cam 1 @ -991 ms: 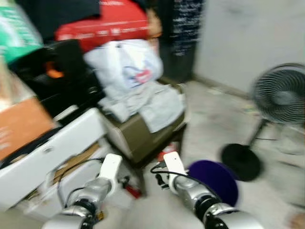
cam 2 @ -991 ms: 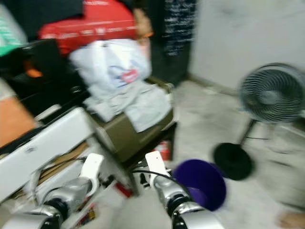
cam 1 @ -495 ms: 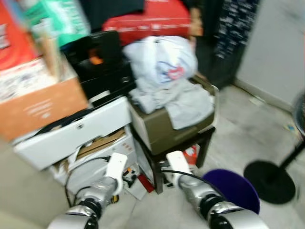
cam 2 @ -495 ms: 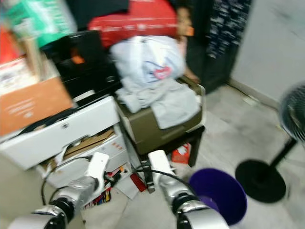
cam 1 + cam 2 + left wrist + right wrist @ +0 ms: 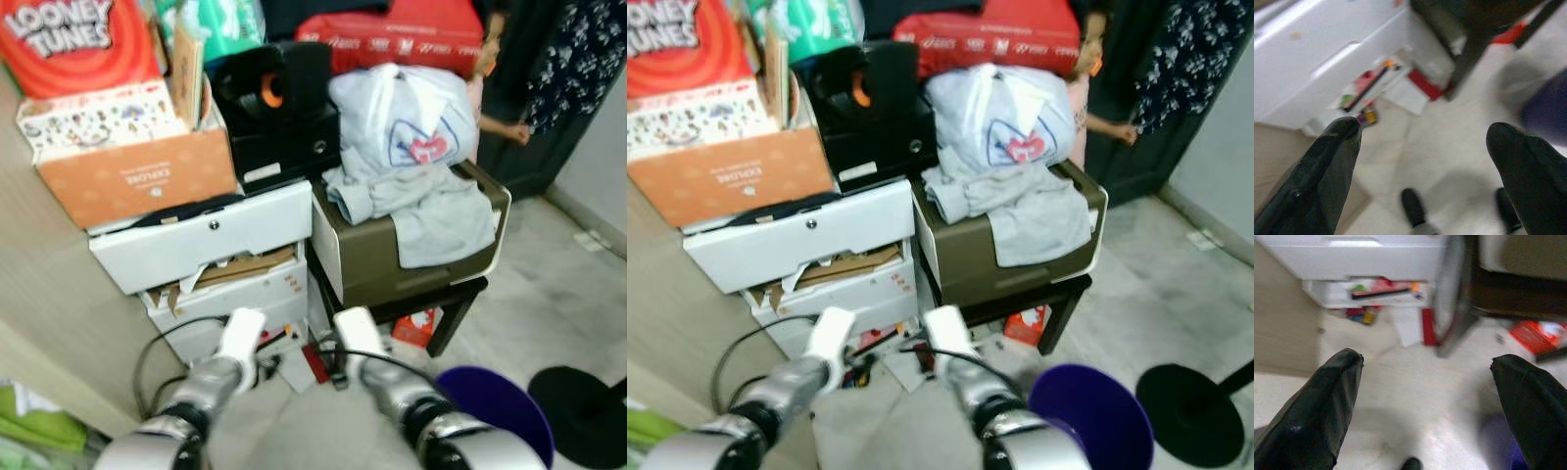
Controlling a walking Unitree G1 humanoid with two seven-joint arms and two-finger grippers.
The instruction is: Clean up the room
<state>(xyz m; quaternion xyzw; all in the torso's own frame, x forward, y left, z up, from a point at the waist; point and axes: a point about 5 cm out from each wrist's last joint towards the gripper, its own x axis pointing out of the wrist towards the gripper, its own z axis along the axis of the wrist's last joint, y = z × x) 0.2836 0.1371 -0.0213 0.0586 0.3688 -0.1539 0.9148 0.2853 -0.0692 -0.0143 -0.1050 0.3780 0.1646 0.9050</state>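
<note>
My left gripper and right gripper hang side by side high over the floor, both open with nothing between the fingers. Below them, at the foot of a white drawer unit, lies litter: a red flat strip, a white paper, pens and small colourful bits. A red packet lies under a black stool. The stool carries an olive printer with grey clothes and a white plastic bag piled on it. A purple bin stands right of my right arm.
Boxes, a black speaker and a red bag are stacked on and behind the drawers. A person stands behind the pile by a dark door. A fan's black base sits far right. Beige furniture borders the left.
The camera is still swinging left, so the fan head has slid out of frame and the drawers and boxes have come in. Both arms stay held out in front.
</note>
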